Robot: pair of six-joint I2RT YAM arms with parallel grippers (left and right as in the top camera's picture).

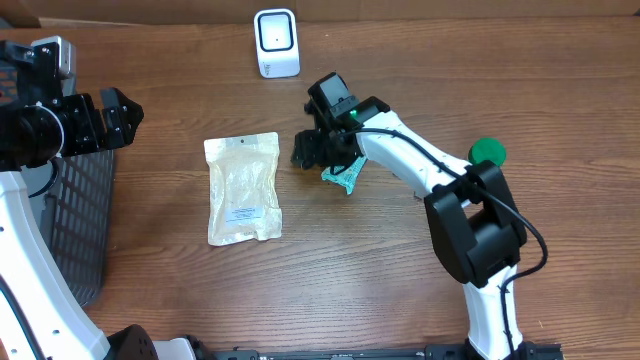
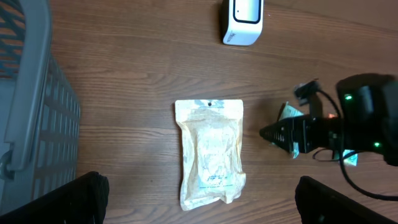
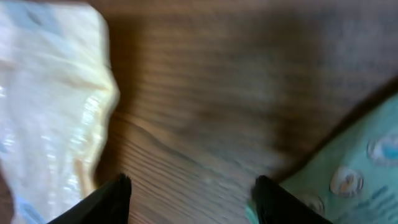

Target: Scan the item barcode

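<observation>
Pouch: desk centre, long axis near-to-far edge, just toward left edge from nearer right pincer, released, seemingly filled.

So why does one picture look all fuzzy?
Right wrist view: blurry all over, so the pale pouch and teal packet have soft edges. Overhead view: sharp, with the white scanner crisp. Left wrist view: sharp too.
</observation>
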